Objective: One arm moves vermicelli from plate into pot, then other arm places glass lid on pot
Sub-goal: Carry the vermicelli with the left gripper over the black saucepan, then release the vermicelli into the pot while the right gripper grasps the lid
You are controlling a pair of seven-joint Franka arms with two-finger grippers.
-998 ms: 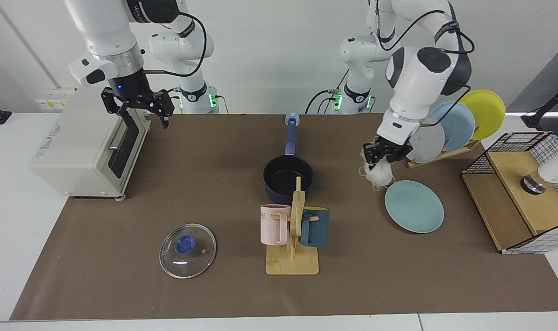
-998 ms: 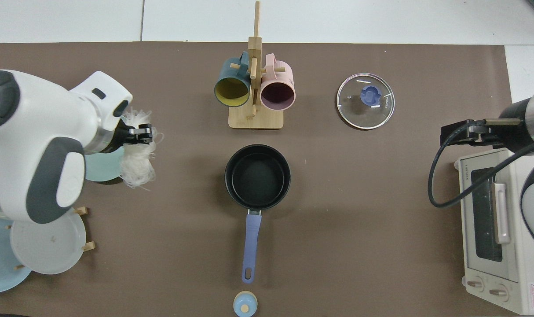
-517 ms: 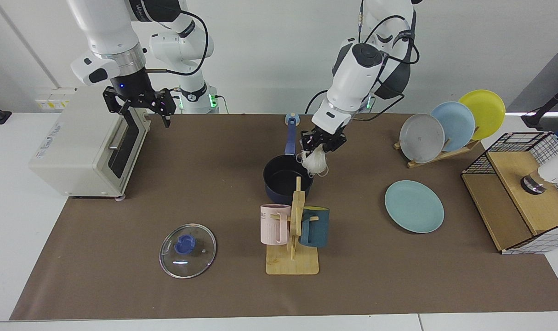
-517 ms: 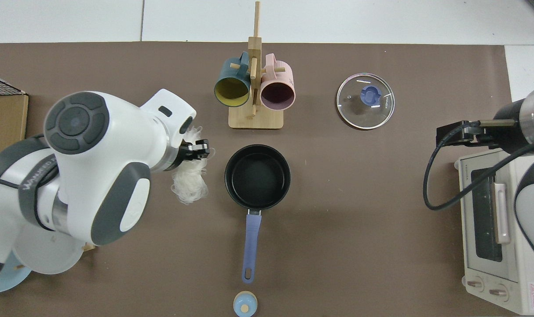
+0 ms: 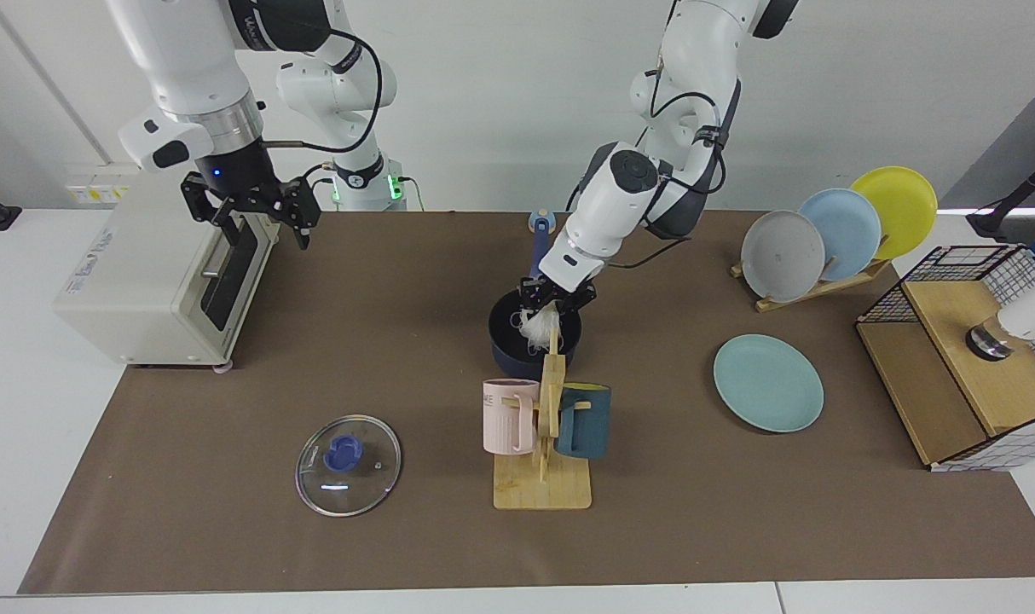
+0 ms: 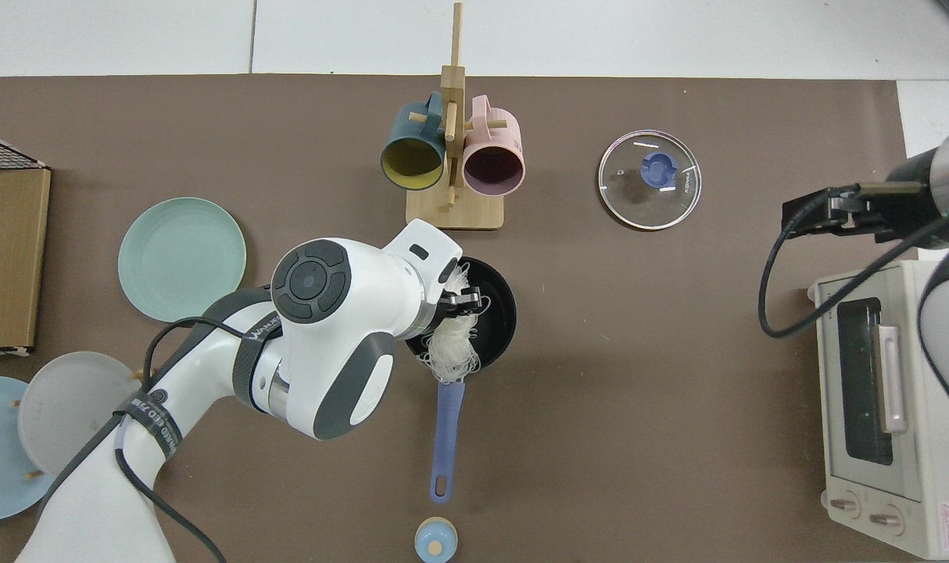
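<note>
While gripping vermicelli [image 5: 537, 325] over the pot [image 5: 505, 341], left hand [image 5: 554, 300] tilts down.

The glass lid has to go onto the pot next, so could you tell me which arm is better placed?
Probably the right: its open gripper waits on the glass lid's side.

A fluffy white tangle of vermicelli [image 5: 538, 325] hung in the left tool [image 5: 556, 298] over the dark pot [image 6: 499, 313], its threads trailing across the rim near the blue handle [image 6: 445, 438]. The teal plate [image 5: 768, 382] lay bare. The glass lid [image 5: 348, 465], blue-knobbed, lay flat, well apart.
</note>
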